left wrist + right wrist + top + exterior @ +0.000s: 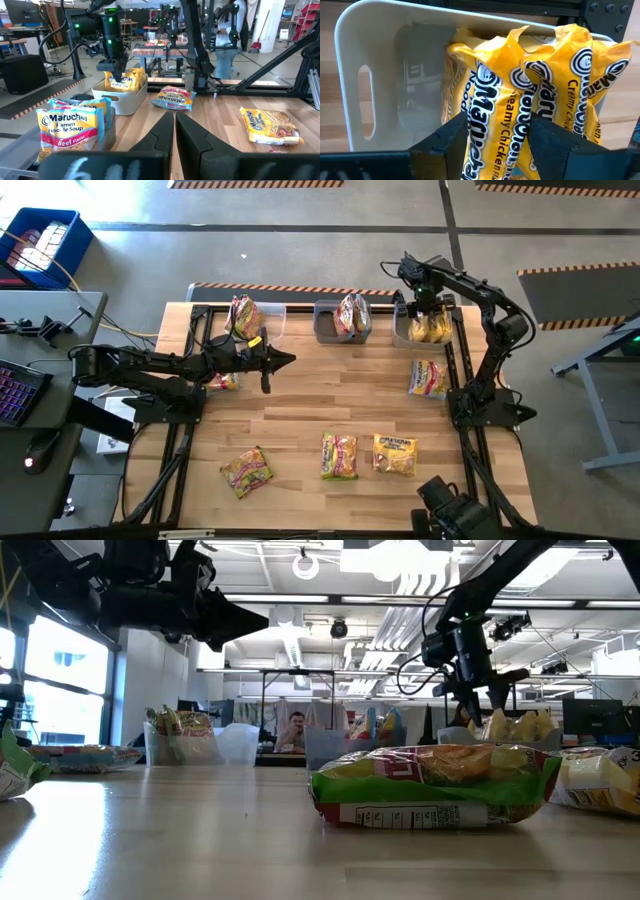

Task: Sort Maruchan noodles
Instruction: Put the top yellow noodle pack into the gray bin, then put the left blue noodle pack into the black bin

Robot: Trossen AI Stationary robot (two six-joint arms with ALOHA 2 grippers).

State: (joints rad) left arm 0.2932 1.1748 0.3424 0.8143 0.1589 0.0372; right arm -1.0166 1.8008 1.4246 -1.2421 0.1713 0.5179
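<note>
Right end effector spread around upright yellow plastic Maruchan noodle packets in the white rectangular bin, left end effector pressed together, well apart from that bin.

Near centre: green-red noodle packet lying flat on the wooden table. Far right: right gripper over upright yellow packets. Far left: clear bin holding packets.

Three bins stand in a row along the far edge of the wooden tabletop: the left bin, the middle bin and the right bin. A blue crate sits on the grey floor beyond the tabletop's left corner, near a side desk carrying a keyboard. In the low view, a person is seated in the room behind.
</note>
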